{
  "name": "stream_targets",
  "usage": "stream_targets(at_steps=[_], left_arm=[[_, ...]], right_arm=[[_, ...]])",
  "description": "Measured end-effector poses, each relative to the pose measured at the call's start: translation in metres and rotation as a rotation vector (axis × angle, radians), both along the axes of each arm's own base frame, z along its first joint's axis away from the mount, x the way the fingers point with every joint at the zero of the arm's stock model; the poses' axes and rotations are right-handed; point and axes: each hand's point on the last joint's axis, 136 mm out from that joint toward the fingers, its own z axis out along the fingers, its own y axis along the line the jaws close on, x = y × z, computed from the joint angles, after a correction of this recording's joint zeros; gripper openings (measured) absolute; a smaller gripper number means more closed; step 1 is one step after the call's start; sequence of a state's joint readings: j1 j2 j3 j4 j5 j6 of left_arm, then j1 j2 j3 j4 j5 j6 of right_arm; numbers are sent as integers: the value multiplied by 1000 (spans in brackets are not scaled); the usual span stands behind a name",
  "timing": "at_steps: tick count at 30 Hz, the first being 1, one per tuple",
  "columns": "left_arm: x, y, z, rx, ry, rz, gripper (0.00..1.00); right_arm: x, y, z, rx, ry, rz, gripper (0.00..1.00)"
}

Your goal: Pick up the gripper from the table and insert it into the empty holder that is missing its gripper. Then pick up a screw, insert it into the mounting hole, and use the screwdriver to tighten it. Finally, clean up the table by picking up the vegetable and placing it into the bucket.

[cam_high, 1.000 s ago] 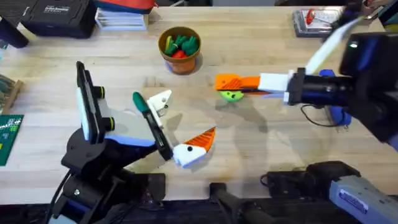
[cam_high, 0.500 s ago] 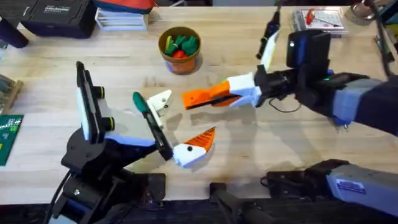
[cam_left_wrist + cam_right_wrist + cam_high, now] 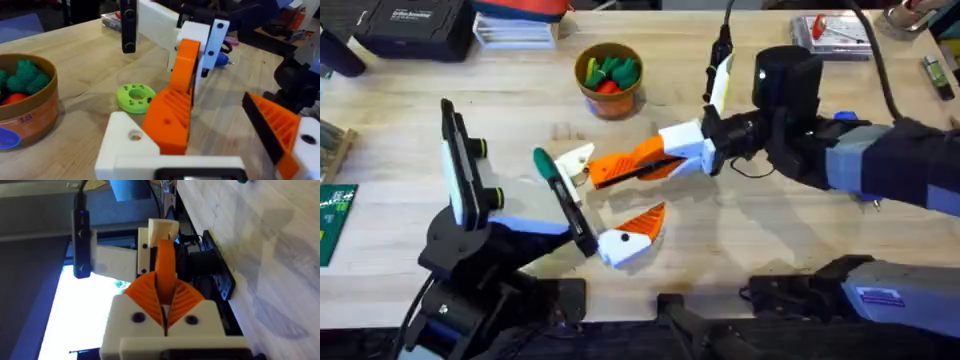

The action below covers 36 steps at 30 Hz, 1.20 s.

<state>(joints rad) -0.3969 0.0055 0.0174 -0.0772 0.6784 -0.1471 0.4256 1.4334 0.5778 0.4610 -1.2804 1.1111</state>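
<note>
My right gripper [image 3: 610, 172] reaches across the table, its orange fingers [image 3: 187, 297] shut on the orange gripper [image 3: 165, 262]. The piece's far end sits right at the white holder [image 3: 577, 158] on my left arm. I cannot tell whether it is seated. In the left wrist view the holder [image 3: 125, 145] is at the front, with the right gripper [image 3: 172, 115] just above it. My left gripper [image 3: 610, 195] is open, its orange-tipped finger [image 3: 642, 225] apart from the holder. The green vegetable [image 3: 136, 96] lies flat on the table behind. The bucket [image 3: 610, 97] stands farther back. A bit of the blue screwdriver [image 3: 845, 118] shows past the right arm.
The bucket [image 3: 30, 117] holds dark green and red toy pieces. A black case [image 3: 410, 25] and stacked papers [image 3: 515, 30] line the back left. A clear box with red parts [image 3: 830, 30] sits at the back right. A green board [image 3: 335, 220] lies at the left edge.
The right arm has swung left across the table, carrying its shut orange fingers from above the vegetable to the left arm's holder. The left arm has stayed still.
</note>
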Motion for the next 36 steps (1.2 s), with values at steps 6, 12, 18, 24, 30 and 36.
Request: stream_targets(at_steps=[6, 12, 18, 24, 30, 36], left_arm=[[1, 1, 0, 0, -2, 6, 987], [3, 2, 0, -2, 3, 19, 986], [10, 6, 0, -8, 18, 64, 985], [23, 16, -1, -10, 26, 157, 987], [29, 21, -1, -12, 30, 204, 987], [22, 15, 0, -14, 26, 151, 987]], right_arm=[[3, 6, 4, -9, -4, -13, 7], [10, 9, 0, -22, 4, -34, 7], [22, 18, -3, -31, 27, -27, 7], [35, 35, -6, -38, 55, -3, 7], [38, 42, -5, -38, 55, 9, 6], [41, 40, -6, -40, 58, -1, 6]])
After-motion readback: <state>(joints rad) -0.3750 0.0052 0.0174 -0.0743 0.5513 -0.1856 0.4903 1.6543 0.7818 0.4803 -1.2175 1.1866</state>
